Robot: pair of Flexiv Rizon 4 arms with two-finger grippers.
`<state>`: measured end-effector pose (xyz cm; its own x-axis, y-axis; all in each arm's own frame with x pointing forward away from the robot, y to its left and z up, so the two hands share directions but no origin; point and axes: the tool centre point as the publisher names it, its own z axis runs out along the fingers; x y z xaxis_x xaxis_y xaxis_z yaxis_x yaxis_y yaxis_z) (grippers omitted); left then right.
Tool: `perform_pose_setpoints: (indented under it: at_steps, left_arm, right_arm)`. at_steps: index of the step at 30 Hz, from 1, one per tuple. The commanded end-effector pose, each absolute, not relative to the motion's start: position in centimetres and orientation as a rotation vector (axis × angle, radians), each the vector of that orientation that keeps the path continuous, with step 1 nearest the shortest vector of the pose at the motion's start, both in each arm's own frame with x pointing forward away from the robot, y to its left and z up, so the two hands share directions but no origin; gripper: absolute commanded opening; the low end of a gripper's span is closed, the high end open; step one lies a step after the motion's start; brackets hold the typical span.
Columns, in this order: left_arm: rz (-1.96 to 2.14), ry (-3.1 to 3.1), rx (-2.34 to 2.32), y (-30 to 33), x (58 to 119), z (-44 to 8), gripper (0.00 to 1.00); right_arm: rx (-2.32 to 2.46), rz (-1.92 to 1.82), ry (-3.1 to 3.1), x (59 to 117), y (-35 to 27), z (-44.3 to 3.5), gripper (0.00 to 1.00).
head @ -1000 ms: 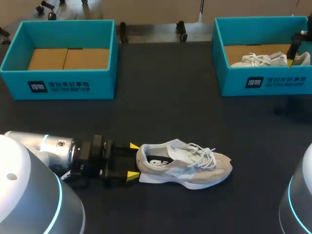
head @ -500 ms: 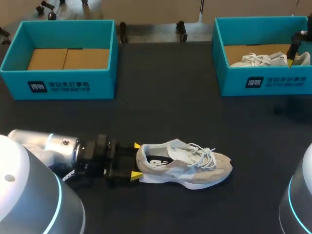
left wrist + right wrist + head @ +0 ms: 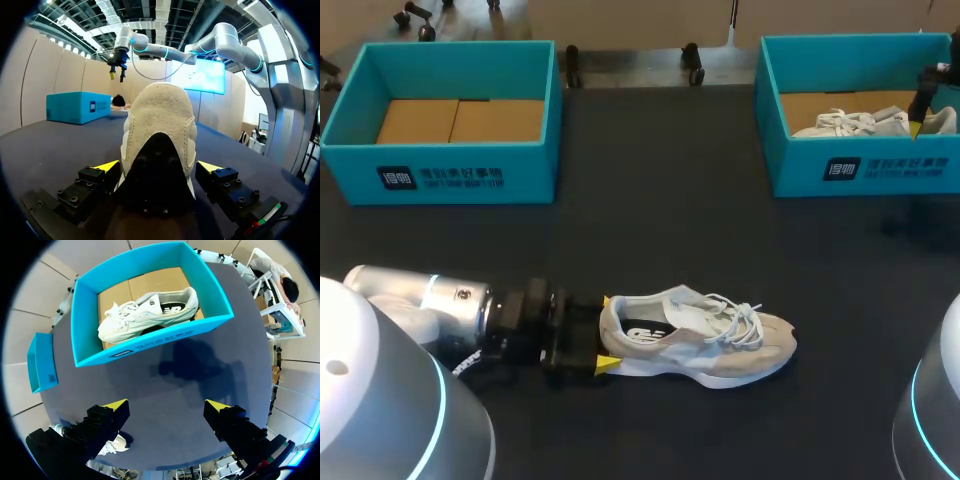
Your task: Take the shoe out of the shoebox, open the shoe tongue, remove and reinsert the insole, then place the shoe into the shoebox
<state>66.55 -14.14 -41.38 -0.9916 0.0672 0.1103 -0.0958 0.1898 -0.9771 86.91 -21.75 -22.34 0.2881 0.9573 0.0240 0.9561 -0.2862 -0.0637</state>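
While the shoe (image 3: 695,335) lies on the near middle of the table (image 3: 660,200), its heel is flanked by the spread fingers of the left gripper (image 3: 606,332). If these are closed off-centre, the shoe could be twisted or pushed right. The right gripper (image 3: 166,405) is held unclenched at the far right.

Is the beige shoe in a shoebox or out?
Out: the beige shoe stands on the table, heel between the open fingers of the left gripper.
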Motion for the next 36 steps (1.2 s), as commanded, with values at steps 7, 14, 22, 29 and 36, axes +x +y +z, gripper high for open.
perform_pose_setpoints:
  at_steps: [7,14,22,29,36]
  left_arm:
    - [1.920,-2.326,0.046,-15.1,66.7,-41.6,1.00]
    - [1.921,-2.329,0.055,-15.4,66.8,-41.7,1.00]
    - [1.930,-2.324,0.067,-15.7,67.0,-41.7,1.00]
    - [1.926,-2.333,0.073,-16.0,66.6,-41.7,1.00]
    - [1.927,-2.334,0.066,-16.3,66.6,-41.7,1.00]
  right_arm:
    - [-2.471,0.026,-1.835,86.8,-21.7,-22.4,1.00]
    - [-2.471,0.026,-1.835,86.8,-21.7,-22.4,1.00]
    - [-2.471,0.026,-1.835,86.8,-21.7,-22.4,1.00]
    - [-2.471,0.026,-1.835,86.8,-21.7,-22.4,1.00]
    - [-2.471,0.026,-1.835,86.8,-21.7,-22.4,1.00]
